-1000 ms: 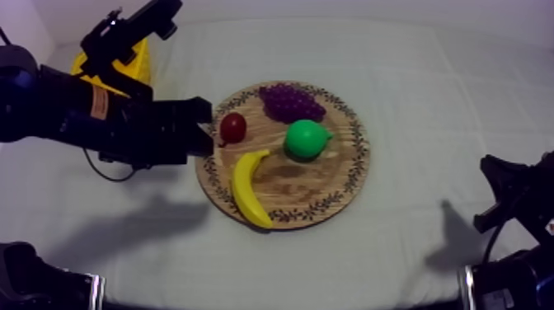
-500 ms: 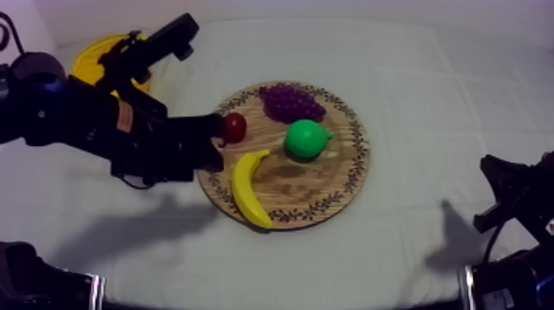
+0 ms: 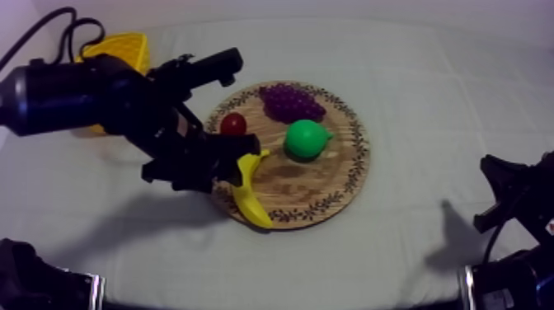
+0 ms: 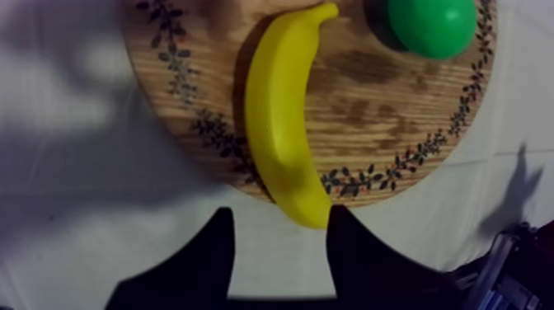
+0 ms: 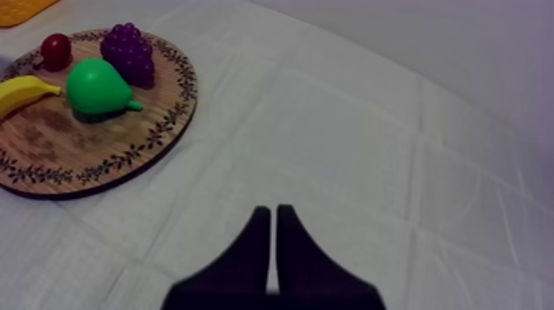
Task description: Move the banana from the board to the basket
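Top view shows my left arm reaching in over the left rim of the wooden board (image 3: 317,188), above the banana (image 3: 247,188). The banana lies on the board along that rim. From the left wrist view, my left gripper (image 4: 279,212) is open. Its 2 fingers are spread, with the banana's end between the fingertips and closer to 1 of them; I cannot tell whether they touch. A pear (image 3: 305,138), a bunch of grapes (image 3: 290,101) and a small red fruit (image 3: 233,124) share the board. The yellow basket (image 3: 125,48) stands behind my left arm. My right gripper (image 5: 272,211) sits over bare cloth (image 5: 371,124), fingers pressed together on nothing, well apart from the board.
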Tool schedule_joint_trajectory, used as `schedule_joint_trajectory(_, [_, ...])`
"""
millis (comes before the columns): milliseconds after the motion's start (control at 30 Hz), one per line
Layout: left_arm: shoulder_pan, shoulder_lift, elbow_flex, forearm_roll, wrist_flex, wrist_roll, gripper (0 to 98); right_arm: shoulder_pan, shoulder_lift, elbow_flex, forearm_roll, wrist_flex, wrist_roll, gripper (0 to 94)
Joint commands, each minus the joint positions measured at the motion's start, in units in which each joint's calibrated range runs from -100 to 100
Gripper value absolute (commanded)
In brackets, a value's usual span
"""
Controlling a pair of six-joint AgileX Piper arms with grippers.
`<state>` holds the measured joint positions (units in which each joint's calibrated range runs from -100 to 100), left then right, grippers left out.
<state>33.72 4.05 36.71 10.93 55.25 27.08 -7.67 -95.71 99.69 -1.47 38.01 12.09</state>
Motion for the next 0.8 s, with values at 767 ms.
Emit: schedule_joint_trajectory(767, [-2.51,20.62,-14.08,1.51,9.46,-2.71,44.3,0.01,-0.04,-0.03,-0.02,-0.02,0.0,0.5])
